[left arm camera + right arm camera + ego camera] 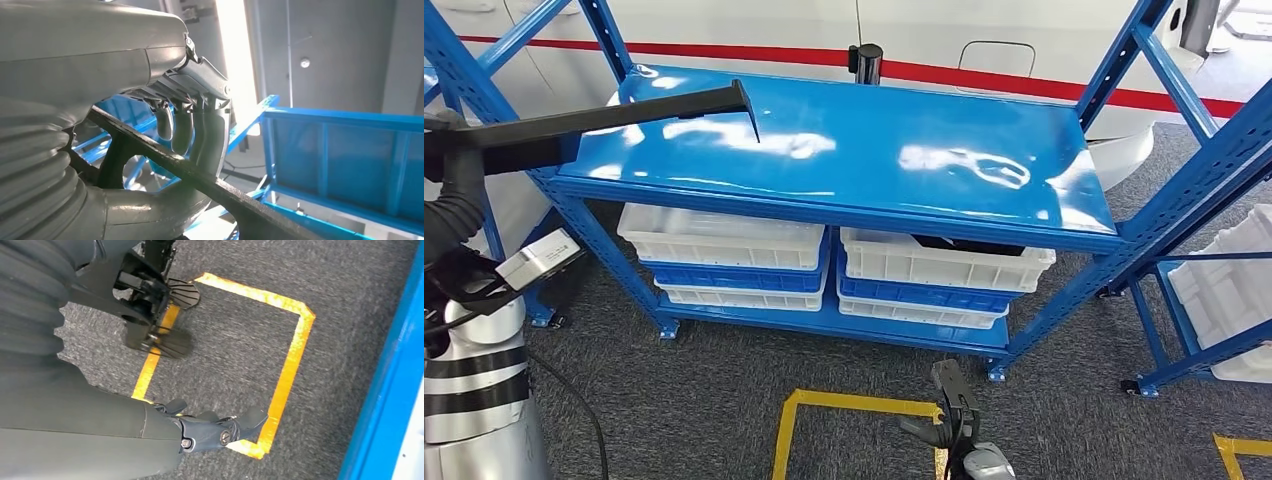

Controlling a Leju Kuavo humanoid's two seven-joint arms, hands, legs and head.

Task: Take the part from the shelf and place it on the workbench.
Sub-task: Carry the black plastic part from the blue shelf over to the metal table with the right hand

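Note:
The part (pixel 624 118) is a long black bar with a hooked end, held slantwise above the left side of the blue shelf's top board (pixel 874 150). My left hand (pixel 449 185) grips its near end at the left edge of the head view. In the left wrist view my fingers (pixel 200 135) curl around the bar (pixel 210 187) with the thumb below it. My right hand (pixel 949 420) hangs low in front of the shelf, holding nothing. In the right wrist view its fingers (pixel 220 432) are stretched out over the floor.
White and blue bins (pixel 724 250) are stacked on the lower shelf; the right bin (pixel 944 265) holds something dark. A yellow tape square (pixel 824 405) marks the grey carpet. A second blue rack with a white bin (pixel 1224 290) stands at the right. A black post (pixel 865 62) stands behind.

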